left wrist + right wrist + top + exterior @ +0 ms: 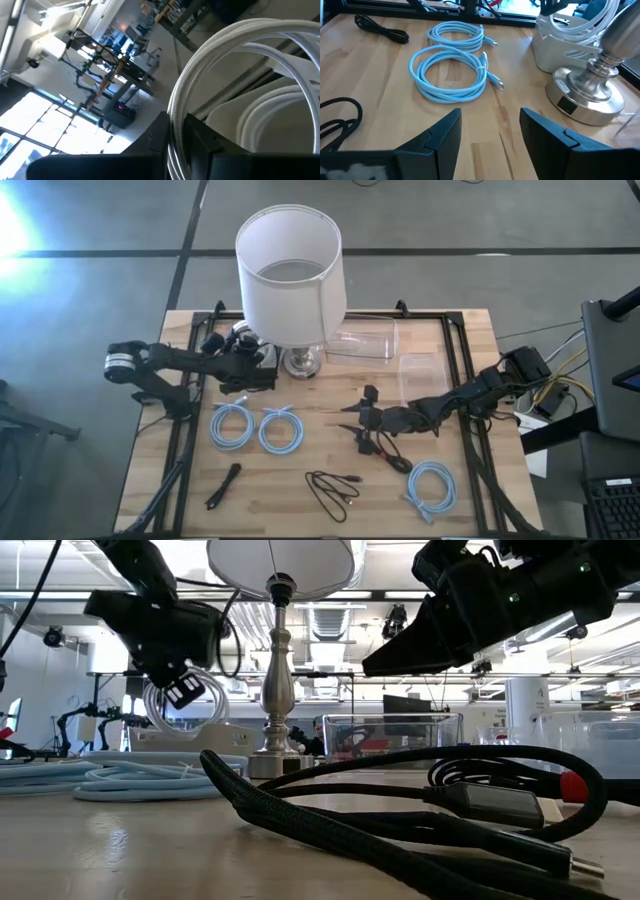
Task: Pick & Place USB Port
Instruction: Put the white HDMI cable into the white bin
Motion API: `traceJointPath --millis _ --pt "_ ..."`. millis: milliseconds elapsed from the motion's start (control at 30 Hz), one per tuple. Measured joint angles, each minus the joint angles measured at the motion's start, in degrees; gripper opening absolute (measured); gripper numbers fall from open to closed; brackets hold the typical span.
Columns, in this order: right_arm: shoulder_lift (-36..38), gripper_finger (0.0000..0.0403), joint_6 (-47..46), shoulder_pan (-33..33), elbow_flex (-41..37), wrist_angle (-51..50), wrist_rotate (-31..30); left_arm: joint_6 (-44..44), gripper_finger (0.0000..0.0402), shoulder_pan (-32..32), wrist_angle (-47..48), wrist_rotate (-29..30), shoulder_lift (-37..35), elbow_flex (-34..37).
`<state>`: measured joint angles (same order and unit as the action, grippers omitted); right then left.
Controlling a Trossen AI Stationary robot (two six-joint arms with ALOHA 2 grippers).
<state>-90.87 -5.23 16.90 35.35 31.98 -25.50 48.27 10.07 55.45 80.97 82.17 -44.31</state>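
White coiled cable [240,65] hangs clenched in the raised left tool [182,692] beside the lamp [291,275]; right tool [490,131] hovers released.

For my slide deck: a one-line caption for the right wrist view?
Open right gripper hovers above the wooden table, facing two light-blue cable coils and the lamp base.

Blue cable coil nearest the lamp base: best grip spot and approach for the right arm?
Come straight down on the blue cable coil; it lies flat on the table. Pinch across the bundled strands on the side facing the open right end effector, clear of the loose plug end near the lamp base.
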Motion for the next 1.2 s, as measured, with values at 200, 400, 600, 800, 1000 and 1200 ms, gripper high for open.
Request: traceJointPath --millis 200,400,600,800,1000,1200 --pt "0.0 0.0199 0.8 -0.4 0.0 0.0 0.0 -19.3 0.0042 1.7 -13.2 -4.1 0.0 0.5" --pt "0.0 0.0199 1.8 -0.4 0.0 0.1 0.0 -42.1 0.0044 5.7 -24.3 -14.7 -0.2 0.4" --pt "0.0 0.0199 1.8 -0.4 0.0 0.1 0.0 -58.9 0.0048 9.3 -32.4 -21.1 -0.1 0.4" --pt "0.0 0.0199 0.6 -0.4 0.0 0.1 0.0 -62.2 0.0049 13.6 -34.3 -28.7 -0.1 0.4" --pt "0.0 0.0199 -0.7 -0.4 0.0 0.1 0.0 -66.2 0.0050 15.8 -34.5 -31.3 0.0 0.4" --pt "0.0 0.0199 -0.8 -0.4 0.0 0.1 0.0 -69.5 0.0056 15.8 -34.3 -31.3 0.1 0.6"
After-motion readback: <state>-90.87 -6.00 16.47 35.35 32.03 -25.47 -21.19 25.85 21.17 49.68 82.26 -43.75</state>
